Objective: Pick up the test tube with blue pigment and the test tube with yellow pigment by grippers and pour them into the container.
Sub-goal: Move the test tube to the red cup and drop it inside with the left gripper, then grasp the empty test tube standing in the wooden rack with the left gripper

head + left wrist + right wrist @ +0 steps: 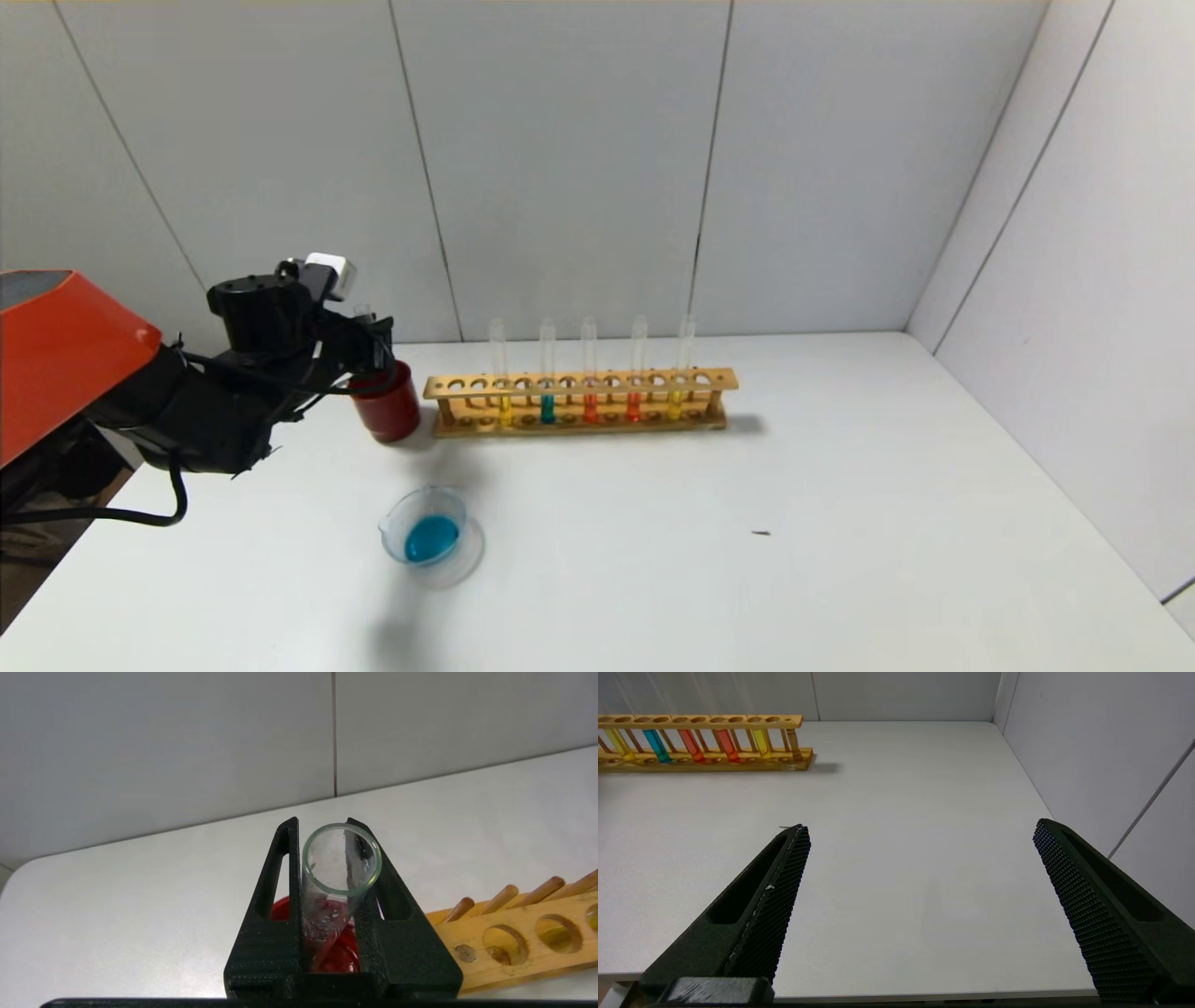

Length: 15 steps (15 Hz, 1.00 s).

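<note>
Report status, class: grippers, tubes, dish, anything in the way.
Left gripper shut on emptied tube, over red cup. Right gripper open, idle. Dish holds blue; yellow tube in rack. Nothing blocking.

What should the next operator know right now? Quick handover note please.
Left gripper: shut on an emptied test tube, held over the dark red cup beside the rack's left end.
Right gripper: open, idle above bare table on the right side.
Glass dish: front left of the table, blue liquid already in it.
Wooden rack: five tubes standing; a yellow tube is at its left end, another yellow at its right end.
Done: blue poured.
Left: drop the empty tube in the cup, it seems, then pick a yellow tube and pour it into the dish.
</note>
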### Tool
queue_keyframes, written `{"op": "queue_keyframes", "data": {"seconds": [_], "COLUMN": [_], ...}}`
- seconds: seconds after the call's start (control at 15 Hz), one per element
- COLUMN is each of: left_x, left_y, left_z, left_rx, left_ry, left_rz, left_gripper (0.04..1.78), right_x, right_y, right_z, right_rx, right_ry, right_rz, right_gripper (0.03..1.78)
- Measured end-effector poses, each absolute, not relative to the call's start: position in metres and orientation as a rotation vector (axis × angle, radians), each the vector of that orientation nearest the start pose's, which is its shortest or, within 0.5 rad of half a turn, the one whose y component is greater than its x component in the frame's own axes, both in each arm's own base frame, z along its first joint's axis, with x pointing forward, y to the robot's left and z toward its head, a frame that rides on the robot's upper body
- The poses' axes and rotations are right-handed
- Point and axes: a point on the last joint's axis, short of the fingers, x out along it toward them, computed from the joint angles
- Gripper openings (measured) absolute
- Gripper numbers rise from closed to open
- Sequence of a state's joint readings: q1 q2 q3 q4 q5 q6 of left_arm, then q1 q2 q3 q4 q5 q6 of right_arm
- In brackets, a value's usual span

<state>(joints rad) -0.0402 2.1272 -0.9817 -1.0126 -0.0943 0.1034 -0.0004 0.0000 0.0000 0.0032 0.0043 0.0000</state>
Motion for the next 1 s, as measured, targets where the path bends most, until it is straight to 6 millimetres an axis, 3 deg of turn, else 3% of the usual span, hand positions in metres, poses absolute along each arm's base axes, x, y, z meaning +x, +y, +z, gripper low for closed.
{"op": "queue_keyframes", "data": {"seconds": [0.33, 0.47, 0.6, 0.87, 1.0], "left_x": [0.402, 0.402, 0.402, 0.4, 0.399], "left_y": [-0.018, -0.018, -0.018, -0.019, -0.019], "left_z": [0.101, 0.1, 0.098, 0.096, 0.099], "left_rx": [0.098, 0.098, 0.1, 0.105, 0.11], "left_ry": [0.152, 0.147, 0.144, 0.148, 0.121], "left_rz": [-0.153, -0.153, -0.152, -0.153, -0.149], "left_gripper": [0.37, 0.48, 0.72, 1.38, 1.6], "right_x": [-0.023, -0.023, -0.023, -0.023, -0.023], "right_y": [0.0, 0.0, 0.0, 0.0, 0.0], "right_z": [0.075, 0.075, 0.075, 0.075, 0.075], "right_rx": [0.0, 0.0, 0.0, 0.0, 0.0], "right_ry": [0.003, 0.003, 0.003, 0.003, 0.003], "right_rz": [0.003, 0.004, 0.004, 0.003, 0.004], "right_gripper": [1.75, 1.75, 1.75, 1.75, 1.75]}}
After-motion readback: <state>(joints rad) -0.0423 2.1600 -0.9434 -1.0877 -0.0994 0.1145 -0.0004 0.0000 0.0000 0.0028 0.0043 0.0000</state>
